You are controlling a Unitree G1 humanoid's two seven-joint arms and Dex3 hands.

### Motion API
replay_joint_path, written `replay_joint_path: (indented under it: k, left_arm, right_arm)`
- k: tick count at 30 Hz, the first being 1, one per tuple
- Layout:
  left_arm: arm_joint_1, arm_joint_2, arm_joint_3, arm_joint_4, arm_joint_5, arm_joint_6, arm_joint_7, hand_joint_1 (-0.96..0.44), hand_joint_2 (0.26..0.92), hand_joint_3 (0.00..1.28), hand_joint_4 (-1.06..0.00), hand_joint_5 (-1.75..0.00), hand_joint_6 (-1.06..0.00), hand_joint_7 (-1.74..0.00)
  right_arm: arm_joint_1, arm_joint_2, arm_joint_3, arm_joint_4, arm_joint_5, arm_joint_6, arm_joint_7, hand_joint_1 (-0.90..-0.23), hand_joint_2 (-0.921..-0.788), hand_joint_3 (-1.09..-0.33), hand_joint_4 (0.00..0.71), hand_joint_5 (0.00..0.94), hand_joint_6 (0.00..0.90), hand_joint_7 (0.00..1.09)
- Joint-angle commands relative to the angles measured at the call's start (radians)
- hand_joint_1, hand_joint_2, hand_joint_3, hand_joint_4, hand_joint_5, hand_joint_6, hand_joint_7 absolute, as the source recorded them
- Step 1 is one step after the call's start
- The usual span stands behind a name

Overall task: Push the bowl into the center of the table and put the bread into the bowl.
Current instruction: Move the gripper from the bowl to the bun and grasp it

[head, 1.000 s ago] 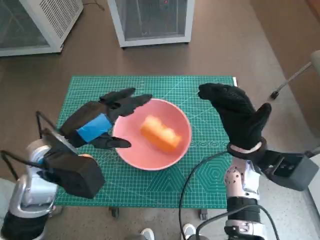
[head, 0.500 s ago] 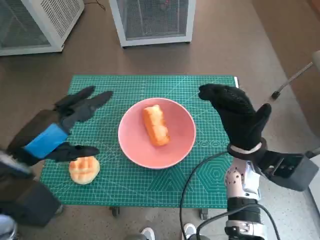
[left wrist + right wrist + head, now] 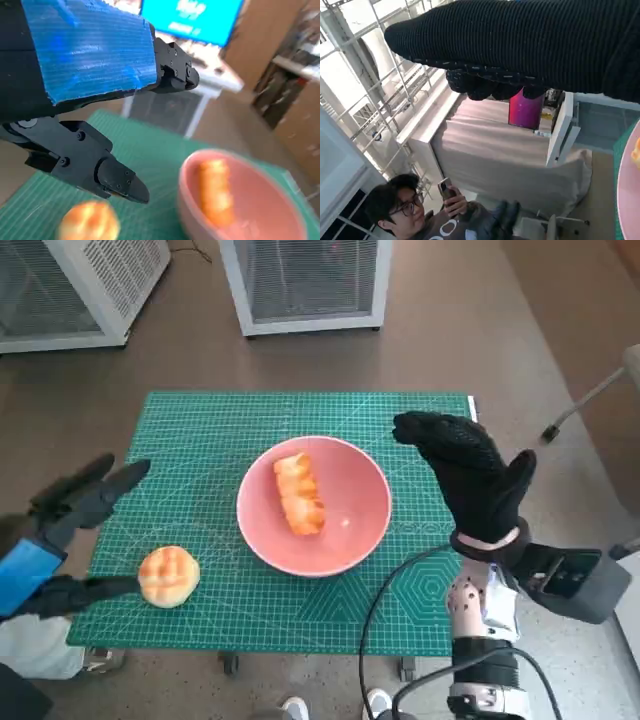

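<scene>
Now: bowl (image 3: 314, 505) sits mid-table with one bread (image 3: 298, 493) inside | bun (image 3: 168, 576) lies on the mat (image 3: 200, 430) near the left hand (image 3: 60, 530), fingers spread, holding nothing | right hand (image 3: 470, 475) hangs by the bowl, holding nothing | next: left hand must grab the bun.

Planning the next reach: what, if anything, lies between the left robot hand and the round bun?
Nothing visible. The left robot hand hovers open at the table's edge, with bare green mat up to the round bun.

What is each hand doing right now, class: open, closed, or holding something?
Left hand: open, fingers spread, holding nothing.
Right hand: open, raised beside the bowl, holding nothing.
</scene>
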Motion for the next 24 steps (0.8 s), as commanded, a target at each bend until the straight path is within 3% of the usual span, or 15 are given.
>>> replay_joint_path:
  k: [1,15,24]
  left_arm:
    - [0.049,0.021,-0.017,-0.060,0.050,0.052,-0.017,-0.16,0.748,0.00,-0.19,-0.02,-0.31,-0.05]
    - [0.082,0.041,-0.149,-0.084,0.162,0.183,-0.038,-0.17,0.733,0.00,-0.21,-0.01,-0.30,-0.03]
    - [0.055,0.036,-0.338,0.031,0.322,0.150,0.034,-0.20,0.737,0.00,-0.21,0.00,-0.29,-0.01]
  right_arm:
    - [0.014,-0.003,0.001,0.010,0.003,0.016,-0.002,-0.522,-0.921,-0.493,0.303,0.004,0.445,0.01]
    - [0.012,-0.012,0.001,0.014,0.008,0.032,0.012,-0.526,-0.921,-0.488,0.307,0.003,0.448,0.01]
    - [0.014,-0.023,-0.002,0.006,0.011,0.045,0.016,-0.527,-0.921,-0.487,0.308,0.003,0.449,0.01]
